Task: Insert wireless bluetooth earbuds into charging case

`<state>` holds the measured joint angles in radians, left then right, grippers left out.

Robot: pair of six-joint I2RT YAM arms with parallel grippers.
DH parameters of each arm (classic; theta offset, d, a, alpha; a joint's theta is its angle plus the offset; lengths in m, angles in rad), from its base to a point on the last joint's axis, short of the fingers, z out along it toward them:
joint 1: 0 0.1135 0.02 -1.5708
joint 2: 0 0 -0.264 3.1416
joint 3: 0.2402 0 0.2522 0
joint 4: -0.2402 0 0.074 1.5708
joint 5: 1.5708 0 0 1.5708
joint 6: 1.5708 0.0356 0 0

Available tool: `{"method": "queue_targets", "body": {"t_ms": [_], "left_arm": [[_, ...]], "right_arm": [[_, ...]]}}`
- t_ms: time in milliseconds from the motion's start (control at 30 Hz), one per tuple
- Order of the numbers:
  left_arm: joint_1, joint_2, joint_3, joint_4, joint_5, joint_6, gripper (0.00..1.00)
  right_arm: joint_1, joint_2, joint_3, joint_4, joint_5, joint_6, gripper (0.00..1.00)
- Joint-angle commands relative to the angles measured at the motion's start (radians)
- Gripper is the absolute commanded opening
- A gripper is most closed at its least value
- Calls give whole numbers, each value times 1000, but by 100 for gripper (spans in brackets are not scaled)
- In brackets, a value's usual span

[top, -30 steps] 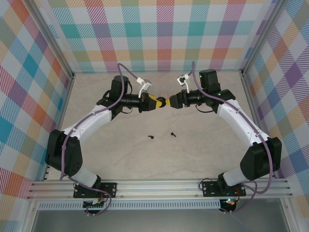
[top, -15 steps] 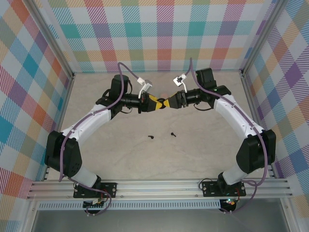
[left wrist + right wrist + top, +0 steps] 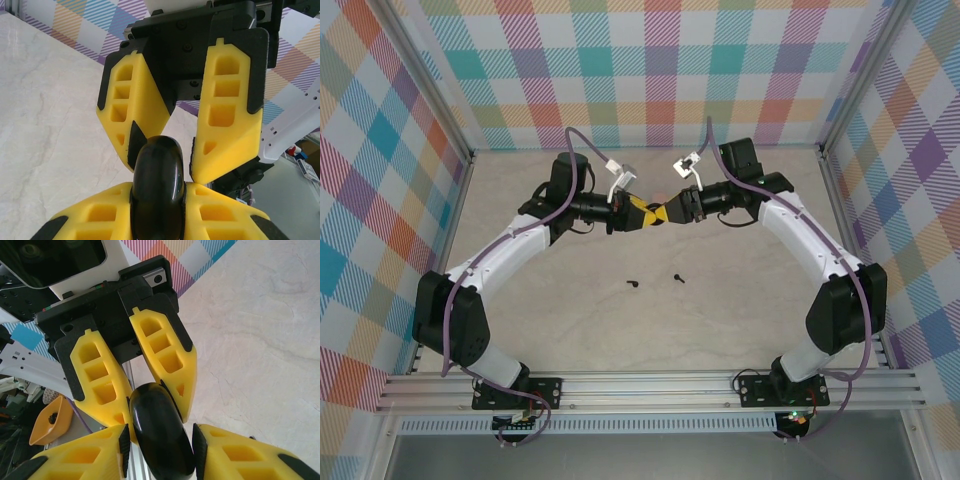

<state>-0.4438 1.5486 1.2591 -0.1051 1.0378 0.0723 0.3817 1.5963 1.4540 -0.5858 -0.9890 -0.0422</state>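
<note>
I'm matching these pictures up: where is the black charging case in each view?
Top external: black charging case slightly above the picture's centre.
Left wrist: black charging case bottom centre, edge-on.
Right wrist: black charging case bottom centre.
Shared landmark: pale marbled tabletop.

So the right gripper (image 3: 668, 213) slid a bit toward 9 o'clock, snug up against the left gripper (image 3: 645, 212), and its jaws narrowed in around the case (image 3: 156, 185). The right elbow (image 3: 845, 310) swung in toward 11 o'clock too.
</note>
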Motion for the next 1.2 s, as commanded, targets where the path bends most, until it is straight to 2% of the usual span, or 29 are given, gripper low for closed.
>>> {"method": "queue_targets", "body": {"t_ms": [0, 267, 500, 633, 1167], "left_arm": [[-10, -14, 33, -4, 29, 20, 17], [-10, -6, 43, 2, 25, 4, 17], [-10, 2, 38, 44, 6, -58, 23], [-10, 0, 11, 110, -11, -119, 27], [-12, 2, -77, 383, -55, -348, 35]], "right_arm": [[8, 17, 28, -29, -37, -35, 38], [11, 23, 27, -43, -41, -40, 31], [0, -14, -5, 75, -19, 58, 24], [-23, -40, -35, 168, -15, 138, 23], [-30, -53, -50, 292, -28, 259, 23]]}}
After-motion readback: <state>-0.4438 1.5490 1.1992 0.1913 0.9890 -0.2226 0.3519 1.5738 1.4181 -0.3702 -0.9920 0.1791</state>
